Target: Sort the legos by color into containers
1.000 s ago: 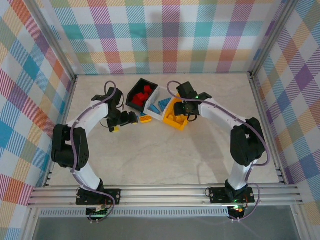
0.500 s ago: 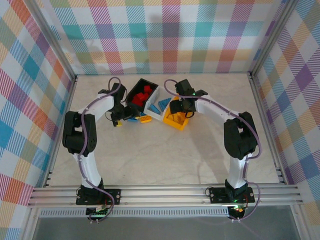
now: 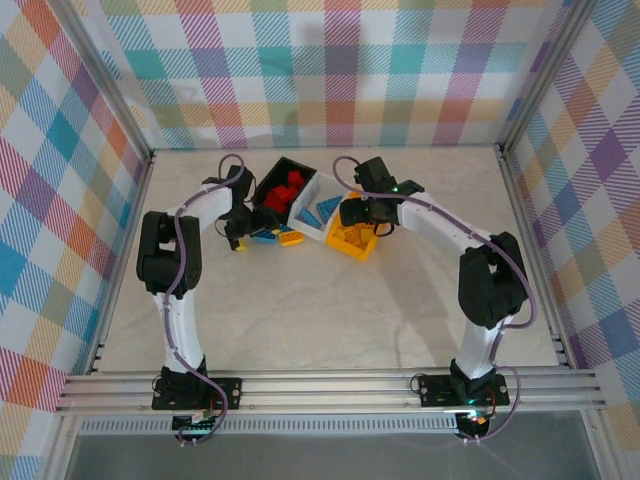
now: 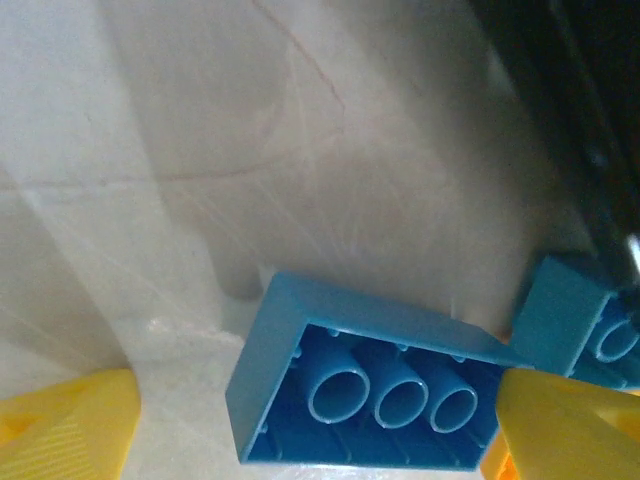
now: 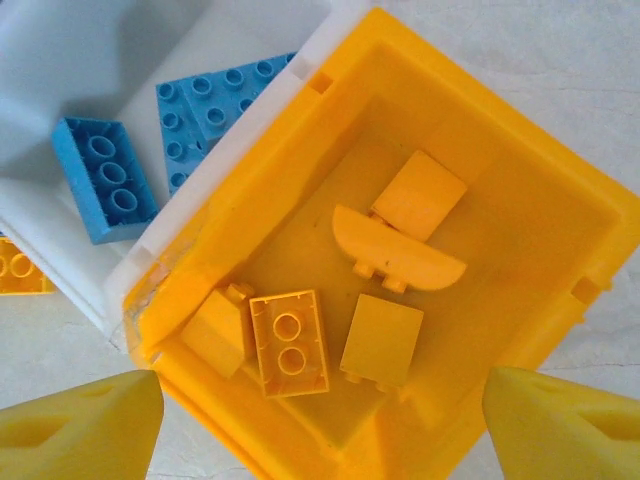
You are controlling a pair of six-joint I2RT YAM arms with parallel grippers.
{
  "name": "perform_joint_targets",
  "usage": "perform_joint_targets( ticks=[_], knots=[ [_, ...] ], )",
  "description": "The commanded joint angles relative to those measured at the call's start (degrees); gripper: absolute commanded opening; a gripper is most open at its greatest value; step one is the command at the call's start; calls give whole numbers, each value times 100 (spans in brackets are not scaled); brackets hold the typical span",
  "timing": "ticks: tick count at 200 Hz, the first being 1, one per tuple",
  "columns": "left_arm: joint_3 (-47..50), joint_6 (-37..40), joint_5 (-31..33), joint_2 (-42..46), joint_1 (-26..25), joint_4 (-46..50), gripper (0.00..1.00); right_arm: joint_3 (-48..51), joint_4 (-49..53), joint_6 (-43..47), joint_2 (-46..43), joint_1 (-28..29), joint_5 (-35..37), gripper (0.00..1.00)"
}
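Since the desk (image 3: 330,310) carries all three bins bunched in a slanting row, much room is left around them. The black bin (image 3: 262,200) holds red bricks (image 3: 285,190). The white bin (image 5: 120,60) beside it holds blue bricks (image 5: 100,180), and the yellow bin (image 5: 480,130) holds five yellow pieces (image 5: 380,340).

The right arm's jaws hang above the yellow bin, spread wide with nothing between the fingertips (image 5: 80,425). The left arm's jaws are low over the desk just in front of the black bin. They are also wide open and straddle a loose blue brick (image 4: 370,390) without gripping it.

That brick lies hollow side up and somewhat askew to the fingertips (image 4: 60,425). Closing on it like this could pinch a corner, so it twists or squirts out. A second blue brick (image 4: 585,325) sits just beside the far fingertip and could be caught or shoved along with the first. The dark bin wall is close behind, and a careless lift might knock it and shift the row.

A loose yellow brick (image 3: 291,238) lies on the desk next to the blue ones, not yet sorted.
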State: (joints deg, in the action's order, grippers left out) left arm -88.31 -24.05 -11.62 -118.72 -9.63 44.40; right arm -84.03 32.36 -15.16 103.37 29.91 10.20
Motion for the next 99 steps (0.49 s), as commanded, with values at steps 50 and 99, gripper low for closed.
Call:
perform_joint_targets(
  ticks=[50, 99],
  knots=[
    [-39, -21, 284, -184, 160, 56, 83, 143, -31, -312, -184, -29, -263, 84],
    [121, 266, 541, 15, 298, 307, 66, 210, -59, -398, -194, -21, -281, 84]
  ],
)
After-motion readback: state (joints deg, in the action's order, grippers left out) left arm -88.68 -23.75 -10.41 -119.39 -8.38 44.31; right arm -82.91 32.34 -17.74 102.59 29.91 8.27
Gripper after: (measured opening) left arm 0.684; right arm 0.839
